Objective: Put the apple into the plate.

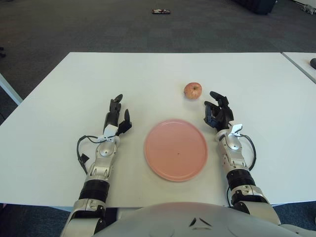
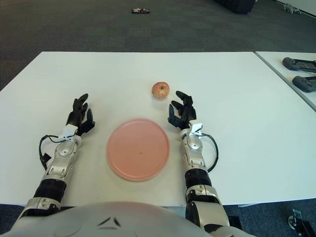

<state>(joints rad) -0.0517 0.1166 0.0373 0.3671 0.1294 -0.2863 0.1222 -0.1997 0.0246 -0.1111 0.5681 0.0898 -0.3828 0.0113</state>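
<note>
Reach phase, nothing grasped yet. My right hand (image 1: pixel 218 111) sits low over the white table (image 1: pixel 148 74) with its fingers spread and released, empty. The apple (image 1: pixel 193 90) stands on the table just ahead of that hand and a little to its inner side, near the fingertips but apart from them; no contact that I can see. The pink plate (image 1: pixel 176 149) lies on the inner side of my right hand, nearer my body than the apple, and holds nothing. My left hand (image 1: pixel 116 117) rests on the table off the plate's left side, fingers relaxed and empty, well away from the fruit; I judge it idle. For the step in hand: I should bring the right hand forward and slightly inward so the apple lands in the middle of the open fingers, not against one fingertip, since a round fruit will likely roll off if nudged. Close only once the fingers wrap both sides. Then lift clear and carry it inward to the plate.
</note>
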